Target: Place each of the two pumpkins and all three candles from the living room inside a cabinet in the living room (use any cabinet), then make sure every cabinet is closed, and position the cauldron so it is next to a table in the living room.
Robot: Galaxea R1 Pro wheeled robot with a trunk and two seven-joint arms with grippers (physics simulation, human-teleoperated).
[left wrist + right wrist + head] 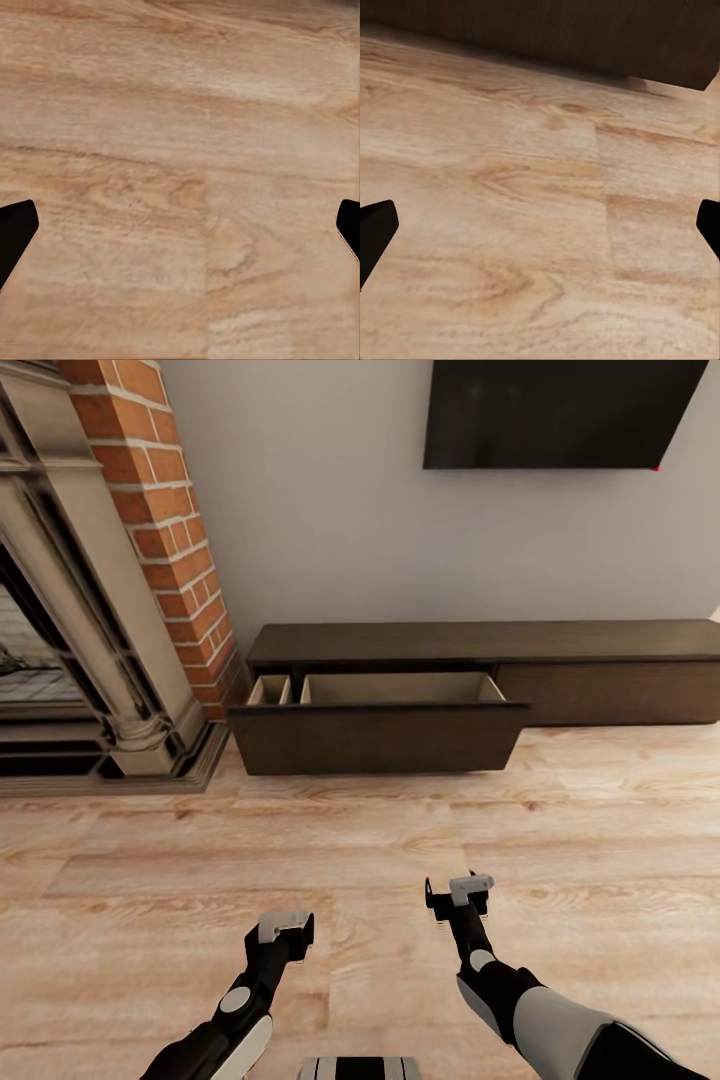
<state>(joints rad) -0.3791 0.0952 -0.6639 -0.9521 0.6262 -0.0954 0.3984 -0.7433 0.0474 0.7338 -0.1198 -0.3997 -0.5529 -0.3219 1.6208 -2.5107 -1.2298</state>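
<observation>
The long, low dark brown cabinet (pixel 600 660) runs along the far wall. Its left drawer (pixel 380 735) is pulled out and shows pale wood insides with nothing visible in them. My left gripper (pixel 285 930) hangs over the wooden floor in front of it, open, with bare floor between its fingertips (pixel 15 232). My right gripper (pixel 458 895) is a little further forward, also open and holding nothing; in its wrist view the dark drawer front (pixel 585 37) lies ahead of the fingertips (pixel 375 232). Pumpkins, candles, cauldron and table are out of view.
A brick fireplace (pixel 150 510) with a stone surround (pixel 80 660) and raised hearth stands at the left, beside the open drawer. A dark TV (pixel 560 410) hangs on the grey wall above the cabinet. Wooden floor (pixel 350 830) lies between me and the drawer.
</observation>
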